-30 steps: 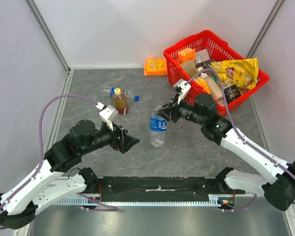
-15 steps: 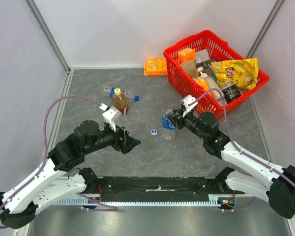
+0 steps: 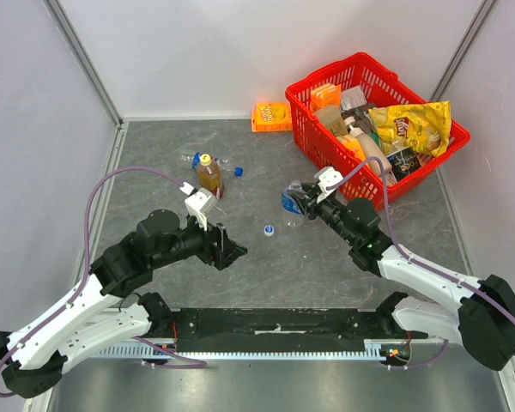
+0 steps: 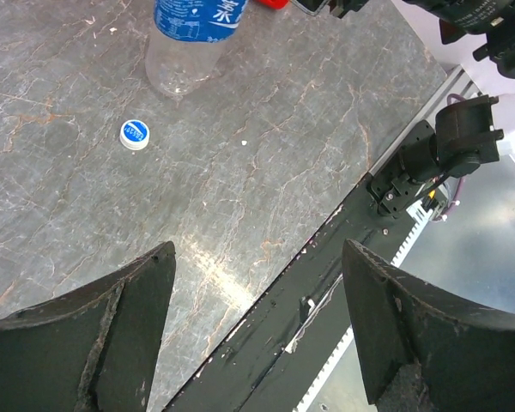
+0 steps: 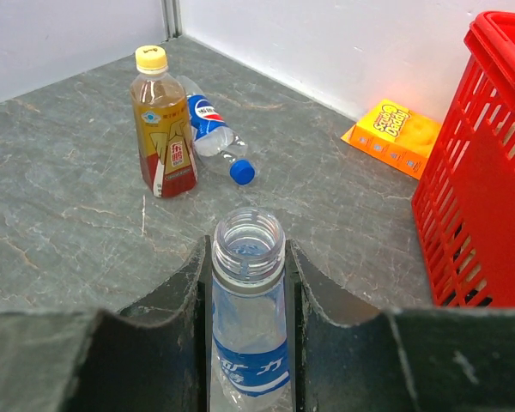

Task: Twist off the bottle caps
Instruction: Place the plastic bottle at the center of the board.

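While the right gripper (image 3: 302, 199) clamps a clear bottle (image 3: 289, 203) with a blue label above the grey table (image 3: 326, 266), the overhead view shows a whitish-blue cap (image 3: 269, 229) lying loose on the surface near that bottle, between the two arms. The left gripper (image 3: 230, 250) hangs over bare table with its fingers spread and nothing in them. Toward the far left, an amber bottle (image 3: 209, 178) stands upright with its yellow cap (image 3: 205, 159) on. Just behind it a second clear bottle (image 3: 216, 164) lies on its side with its blue cap (image 3: 238, 171) screwed on. A red basket (image 3: 302, 120) full of groceries sits at the far right, with an orange box (image 3: 271, 115) beside it.

From the left wrist, the left gripper (image 4: 257, 257) is wide apart over the table (image 4: 266, 129). The whitish-blue cap (image 4: 134, 133) rests flat, close to the base of the clear bottle (image 4: 187, 39) but apart from it.

From the right wrist, both fingers (image 5: 191, 287) press on the sides of the clear bottle (image 5: 248, 309), whose open, capless neck juts past them. Beyond stand the amber bottle (image 5: 165, 133) with its yellow cap (image 5: 151, 58), the second clear bottle (image 5: 208, 127) touching it, the blue cap (image 5: 242, 172), the orange box (image 5: 392, 133) and the red basket (image 5: 481, 180).
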{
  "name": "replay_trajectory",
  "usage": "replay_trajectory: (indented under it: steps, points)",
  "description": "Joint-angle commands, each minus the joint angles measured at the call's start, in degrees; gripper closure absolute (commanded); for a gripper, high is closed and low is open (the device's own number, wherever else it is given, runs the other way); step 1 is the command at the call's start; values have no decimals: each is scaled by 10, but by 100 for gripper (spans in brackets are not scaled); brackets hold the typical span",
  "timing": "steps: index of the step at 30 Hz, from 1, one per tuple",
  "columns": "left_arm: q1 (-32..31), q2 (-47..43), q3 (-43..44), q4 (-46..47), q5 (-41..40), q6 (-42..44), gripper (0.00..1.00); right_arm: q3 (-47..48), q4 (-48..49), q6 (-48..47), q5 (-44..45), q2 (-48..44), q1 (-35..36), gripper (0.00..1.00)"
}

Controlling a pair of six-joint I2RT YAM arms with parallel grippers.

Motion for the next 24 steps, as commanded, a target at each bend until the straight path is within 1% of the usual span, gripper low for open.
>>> replay_trajectory:
  steps: [1, 4, 10, 15, 21, 24]
  points:
    - [0, -2, 2, 27, 16, -1, 18, -10, 102, -12, 15, 16, 1, 98]
    - [0, -1, -1, 32, 18, -2, 18, -34, 157, -12, 16, 28, 1, 97]
    - [0, 12, 4, 32, 29, 0, 19, -42, 156, 0, 16, 46, 1, 96]
    - [0, 18, 6, 33, 34, -3, 20, -66, 185, 19, 16, 46, 1, 94]
    - [0, 19, 16, 30, 38, 5, 20, -76, 169, 22, 16, 42, 1, 84]
    - [0, 22, 21, 29, 38, 8, 20, -76, 156, 20, 12, 34, 1, 76]
